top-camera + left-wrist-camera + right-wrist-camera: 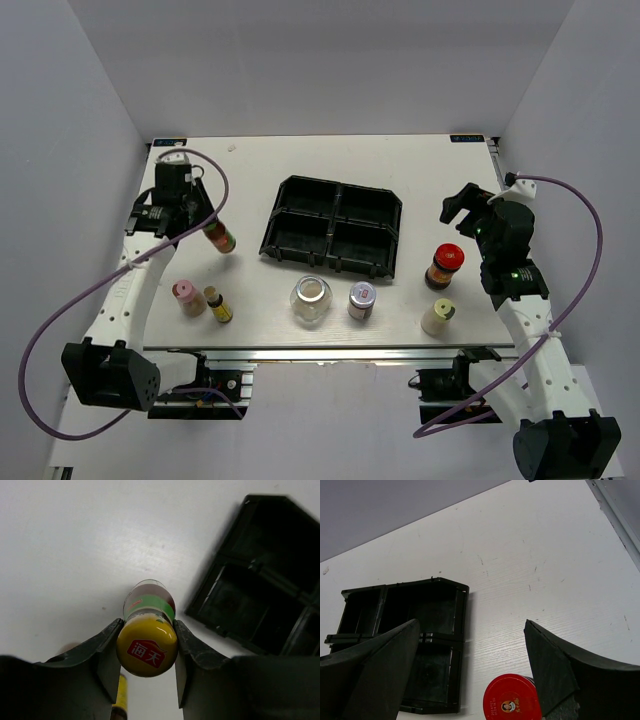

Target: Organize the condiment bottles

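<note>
My left gripper (210, 228) is shut on the yellow cap of a slim dark bottle (223, 241) left of the tray. In the left wrist view both fingers press the cap's sides (147, 646). A pink-capped bottle (187, 297) and a second slim dark bottle (219, 306) stand at the near left. In a row near the front edge stand a clear glass jar (311, 300), a silver-lidded jar (361, 301) and a cream bottle (437, 316). My right gripper (462, 210) hangs open above and behind the red-lidded jar (445, 266), holding nothing; the red lid (512, 700) shows below its fingers.
A black four-compartment tray (333, 226) lies mid-table with nothing in it, its corner close to the held bottle (260, 580). White walls enclose the table on the left, right and back. The table's front edge runs just below the row of jars.
</note>
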Action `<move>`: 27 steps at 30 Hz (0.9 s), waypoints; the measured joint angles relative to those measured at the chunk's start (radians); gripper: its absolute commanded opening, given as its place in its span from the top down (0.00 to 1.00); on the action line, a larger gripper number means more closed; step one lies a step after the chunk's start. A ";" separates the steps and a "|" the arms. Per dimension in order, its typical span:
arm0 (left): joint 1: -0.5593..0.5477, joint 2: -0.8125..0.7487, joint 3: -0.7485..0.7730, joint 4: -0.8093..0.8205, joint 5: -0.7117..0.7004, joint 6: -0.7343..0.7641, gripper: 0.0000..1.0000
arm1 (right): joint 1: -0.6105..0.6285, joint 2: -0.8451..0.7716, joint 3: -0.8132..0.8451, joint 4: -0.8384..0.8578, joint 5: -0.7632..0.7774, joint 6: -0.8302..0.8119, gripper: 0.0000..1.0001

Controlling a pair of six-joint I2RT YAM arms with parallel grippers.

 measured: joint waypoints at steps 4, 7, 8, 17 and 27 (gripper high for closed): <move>0.000 0.028 0.114 0.016 0.046 -0.024 1.00 | 0.000 0.000 0.000 0.000 0.013 -0.001 0.11; 0.000 0.054 0.164 0.051 0.095 -0.053 1.00 | 0.000 0.002 0.000 0.000 0.020 0.000 0.11; -0.006 0.071 0.184 0.057 0.106 -0.066 1.00 | 0.000 0.002 0.000 0.000 0.022 0.000 0.11; -0.238 0.418 0.573 0.072 0.022 -0.057 1.00 | 0.000 0.005 0.000 0.001 0.029 0.001 0.11; -0.310 0.729 0.851 0.100 0.032 -0.016 1.00 | 0.000 0.005 0.000 0.000 0.045 0.001 0.11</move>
